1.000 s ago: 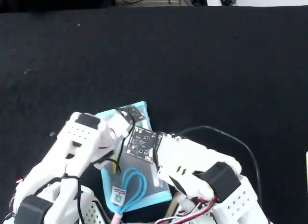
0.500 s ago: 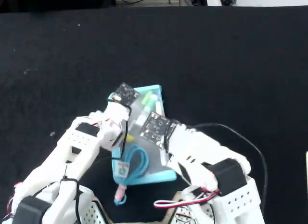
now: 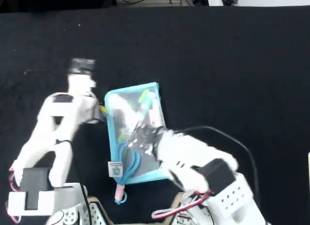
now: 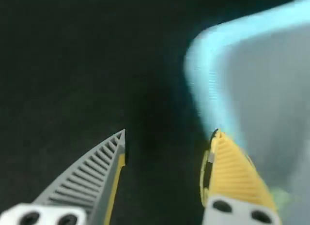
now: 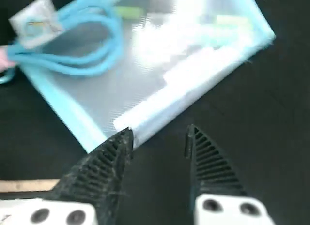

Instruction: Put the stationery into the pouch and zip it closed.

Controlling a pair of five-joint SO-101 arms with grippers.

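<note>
A translucent pouch (image 3: 140,126) with a light-blue border lies flat on the black table, with pens and other stationery showing through it. A blue cord loop (image 3: 128,162) with a small tag (image 3: 115,169) trails from its near end. My left gripper (image 3: 100,110) sits beside the pouch's left edge. In the left wrist view it (image 4: 167,138) is open, its yellow finger (image 4: 227,172) over the pouch (image 4: 256,89) border and bare cloth between the fingers. My right gripper (image 5: 160,134) hangs open just off the pouch (image 5: 145,65) edge, holding nothing.
Black cloth (image 3: 227,65) covers the whole table, with wide free room behind and to the right of the pouch. A pink piece (image 3: 118,192) lies at the cord's near end. Both arm bases stand at the front edge.
The pouch has slid away from the front edge and slightly left. My left arm swung out to the left, off the pouch. My right arm has barely moved.
</note>
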